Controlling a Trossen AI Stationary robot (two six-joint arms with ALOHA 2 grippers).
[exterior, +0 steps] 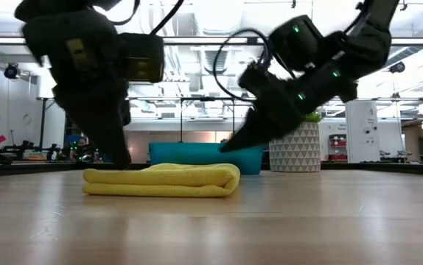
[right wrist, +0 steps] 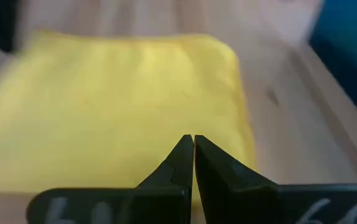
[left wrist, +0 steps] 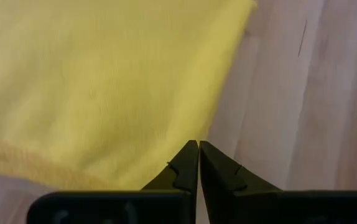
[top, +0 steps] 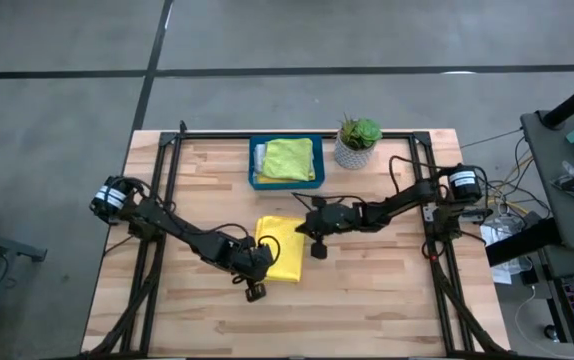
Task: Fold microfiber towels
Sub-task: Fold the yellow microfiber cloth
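Towel (top: 280, 249), yellow, folded flat on table (top: 367, 290), between both pincers. Left pincer (left wrist: 198, 149) together, empty, at its near edge; right pincer (right wrist: 193, 144) together, empty, just above far side. Best press fold flat, keep edges aligned. Tray (top: 257, 180) contents partly hidden; lime cloth (top: 288, 158) on top.

yellow towel (top: 284, 248), folded, on table: 1 | lime-green towel (top: 288, 158) in tray: 1 | teal tray (top: 254, 170): 1 | potted plant (top: 356, 142): 1 | robot arms: 2 | wooden table (top: 367, 300): 1
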